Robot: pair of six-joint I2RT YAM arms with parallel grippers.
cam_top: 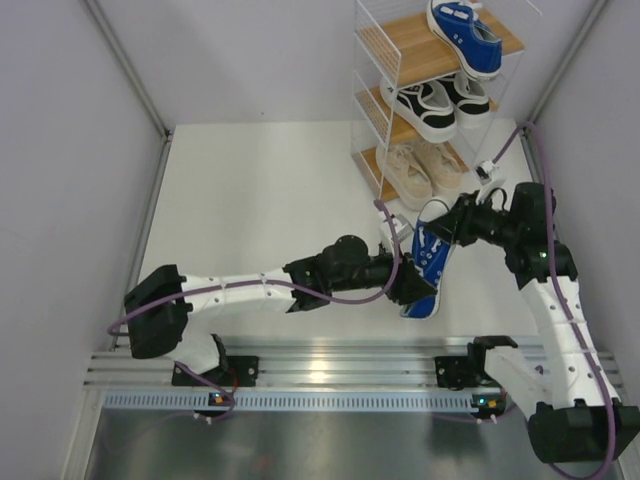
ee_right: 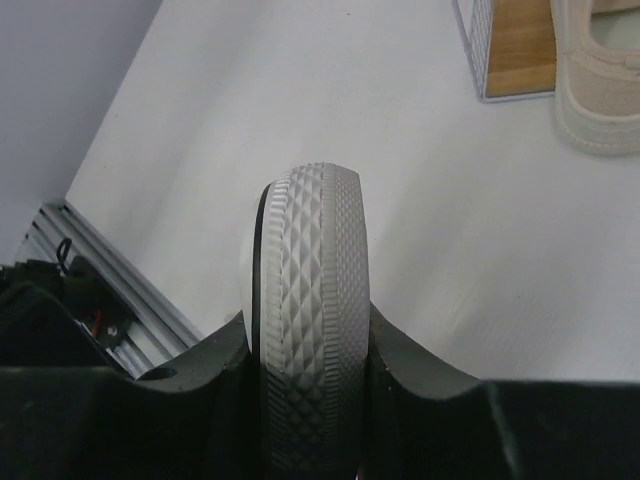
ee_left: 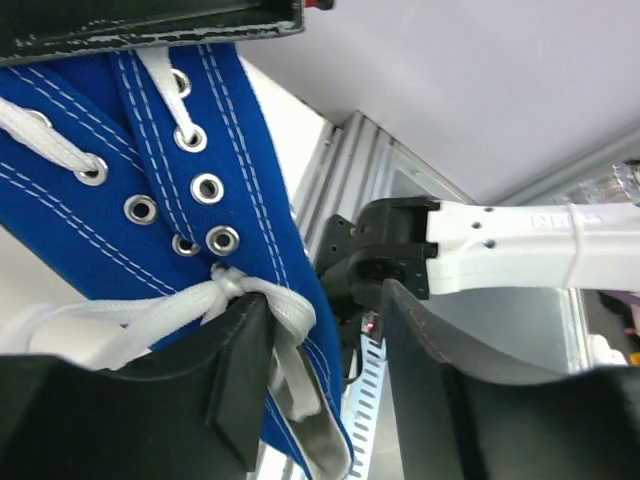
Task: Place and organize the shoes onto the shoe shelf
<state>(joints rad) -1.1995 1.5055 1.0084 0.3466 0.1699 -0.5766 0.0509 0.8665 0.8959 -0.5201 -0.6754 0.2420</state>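
Note:
A blue shoe [cam_top: 430, 258] with white laces is held roughly level above the table between my two arms. My right gripper [cam_top: 455, 228] is shut on its toe end; in the right wrist view the white textured sole [ee_right: 310, 300] is pinched between both fingers [ee_right: 410, 400]. My left gripper [cam_top: 415, 285] is open at the heel end. There the blue upper [ee_left: 150, 150] rests against one finger [ee_left: 150, 420], with a clear gap to the other [ee_left: 470, 400]. The shoe shelf [cam_top: 400, 45] holds one blue shoe [cam_top: 465, 35] on top, a black pair [cam_top: 440, 103] in the middle and a beige pair [cam_top: 425, 167] at the bottom.
The white wire rack stands at the back right, close to the right arm. Its bottom tier [ee_right: 520, 50] and a beige shoe [ee_right: 595, 80] show in the right wrist view. Grey walls close in both sides; a metal rail [cam_top: 320, 365] runs along the near edge.

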